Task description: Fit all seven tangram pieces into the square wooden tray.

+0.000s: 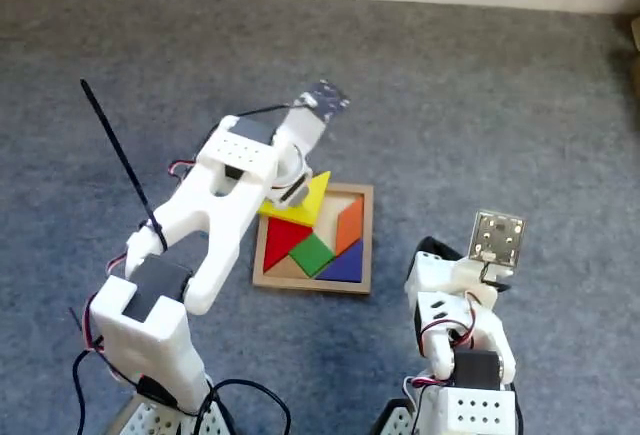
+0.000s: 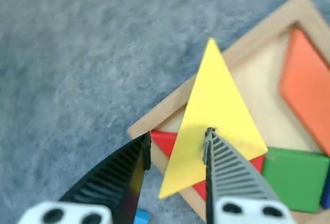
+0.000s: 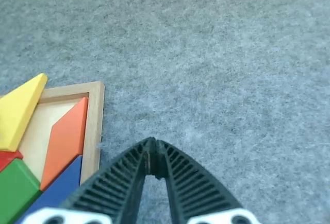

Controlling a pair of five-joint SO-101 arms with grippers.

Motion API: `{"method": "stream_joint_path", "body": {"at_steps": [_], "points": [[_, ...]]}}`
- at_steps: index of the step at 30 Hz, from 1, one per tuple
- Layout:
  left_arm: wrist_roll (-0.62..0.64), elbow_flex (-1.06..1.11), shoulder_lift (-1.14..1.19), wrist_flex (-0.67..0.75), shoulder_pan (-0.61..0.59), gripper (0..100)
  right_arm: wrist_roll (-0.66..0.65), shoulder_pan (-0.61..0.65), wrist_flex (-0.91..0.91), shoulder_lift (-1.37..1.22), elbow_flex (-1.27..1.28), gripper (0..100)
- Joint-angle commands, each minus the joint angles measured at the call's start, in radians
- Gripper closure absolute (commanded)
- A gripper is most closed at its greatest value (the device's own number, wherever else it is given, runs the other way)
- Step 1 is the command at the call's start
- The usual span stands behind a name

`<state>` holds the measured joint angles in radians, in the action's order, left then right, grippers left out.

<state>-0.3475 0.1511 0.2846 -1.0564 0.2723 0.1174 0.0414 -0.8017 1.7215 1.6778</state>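
Note:
The square wooden tray (image 1: pixel 366 240) lies mid-table, holding a red triangle (image 1: pixel 280 240), a green square (image 1: pixel 313 253), an orange piece (image 1: pixel 349 227) and a blue piece (image 1: pixel 345 265). A yellow triangle (image 2: pixel 216 110) lies tilted over the tray's corner rim (image 2: pixel 170 103), resting partly on the red triangle (image 2: pixel 164 140). My left gripper (image 2: pixel 178 135) is part open and slides it along, the grey finger (image 2: pixel 227 172) pressing on the yellow piece, the black one (image 2: pixel 121 175) beside it. To the right of the tray (image 3: pixel 96 126), my right gripper (image 3: pixel 151 154) is shut over bare carpet.
Grey carpet (image 1: pixel 480 105) covers the whole surface around the tray. The left arm (image 1: pixel 200 225) slants over the tray's left side. Pale bare wood (image 2: pixel 258 74) shows inside the tray between the yellow and orange pieces.

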Motion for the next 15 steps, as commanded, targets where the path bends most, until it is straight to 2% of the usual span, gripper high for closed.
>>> {"method": "stream_joint_path", "body": {"at_steps": [1, 7, 13, 15], "points": [[-0.052, -0.028, 0.010, -0.021, 0.061, 82, 0.003, -0.010, -0.002, -0.015, 0.148, 99.5], [-0.077, -0.038, 0.013, -0.020, 0.110, 82, 0.003, -0.010, -0.002, -0.015, 0.148, 99.5], [-0.083, -0.091, 0.004, -0.028, 0.099, 82, 0.003, -0.010, -0.002, -0.015, 0.148, 99.5], [-0.080, -0.124, -0.002, -0.071, 0.091, 82, 0.003, -0.010, -0.002, -0.015, 0.148, 99.5]]}}
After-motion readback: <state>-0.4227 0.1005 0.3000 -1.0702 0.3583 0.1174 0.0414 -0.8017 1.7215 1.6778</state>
